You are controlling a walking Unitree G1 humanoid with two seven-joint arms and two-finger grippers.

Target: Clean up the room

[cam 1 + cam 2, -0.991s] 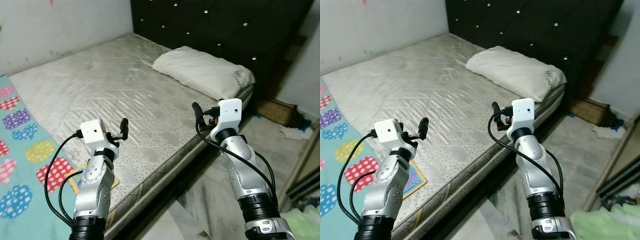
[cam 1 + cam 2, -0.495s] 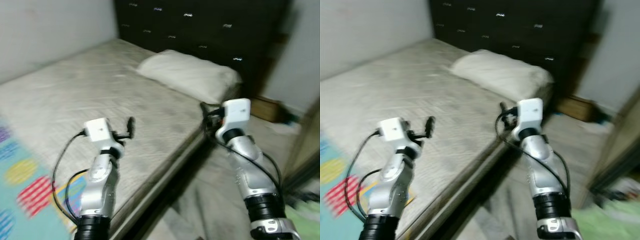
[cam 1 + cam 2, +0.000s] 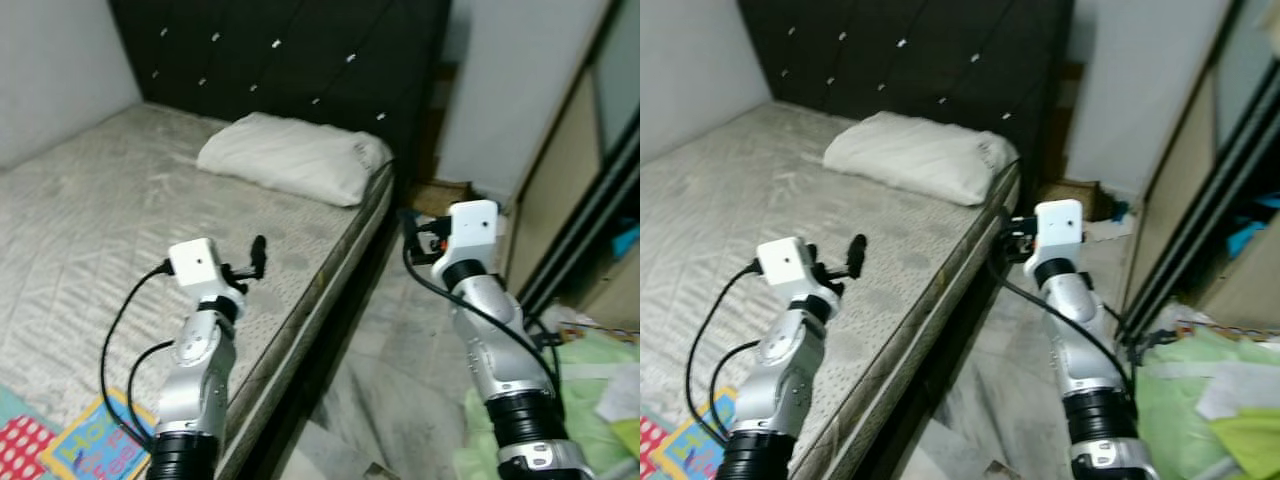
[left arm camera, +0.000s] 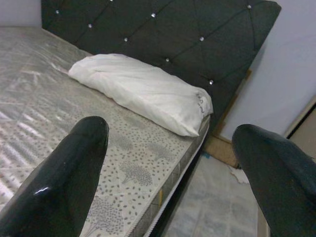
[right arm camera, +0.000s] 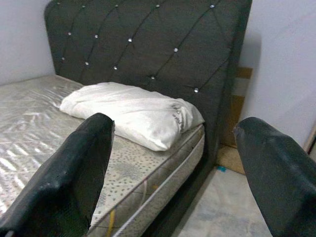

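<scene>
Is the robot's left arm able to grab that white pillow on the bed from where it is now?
Probably not yet. The left gripper hovers open over the grey mattress near its edge, while the white pillow lies well beyond it by the dark headboard. Nothing blocks the way; it looks too far off.

A white pillow (image 3: 285,158) lies on a grey, leaf-printed mattress (image 3: 110,210) before a black tufted headboard (image 3: 290,55) with silver studs. Near left, a colourful mat (image 3: 45,455); near right, pale green cloth (image 3: 590,400).
</scene>
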